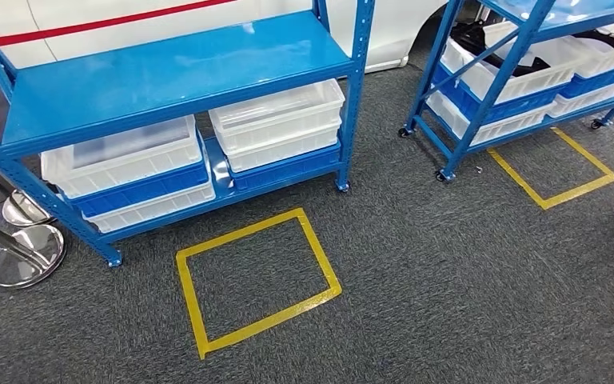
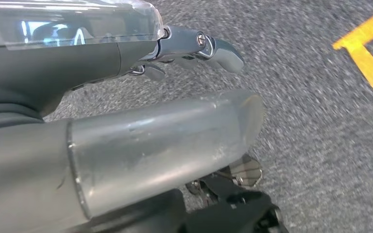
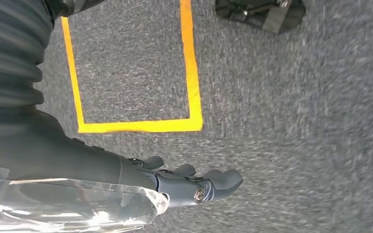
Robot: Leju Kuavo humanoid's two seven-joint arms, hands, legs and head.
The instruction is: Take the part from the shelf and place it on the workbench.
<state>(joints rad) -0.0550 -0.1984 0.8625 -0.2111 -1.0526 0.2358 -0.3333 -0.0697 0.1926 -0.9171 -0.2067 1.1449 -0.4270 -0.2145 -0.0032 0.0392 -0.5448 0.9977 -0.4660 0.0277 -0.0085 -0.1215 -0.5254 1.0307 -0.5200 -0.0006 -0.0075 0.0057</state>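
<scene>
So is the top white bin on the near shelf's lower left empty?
Cannot tell. The white bin sits under the blue shelf board, and only a glare-washed strip of its interior shows.

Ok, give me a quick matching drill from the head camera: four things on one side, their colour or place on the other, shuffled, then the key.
Things:
1. Near shelf unit
2. Taped square in front of it
3. Upper bins on its lower level
4. Metal post bases

Colour or place:
A. White
B. Shiny silver, at the far left on the floor
C. Blue
D. Yellow, on the grey carpet

Pairs: 1-C, 2-D, 3-A, 4-B
</scene>
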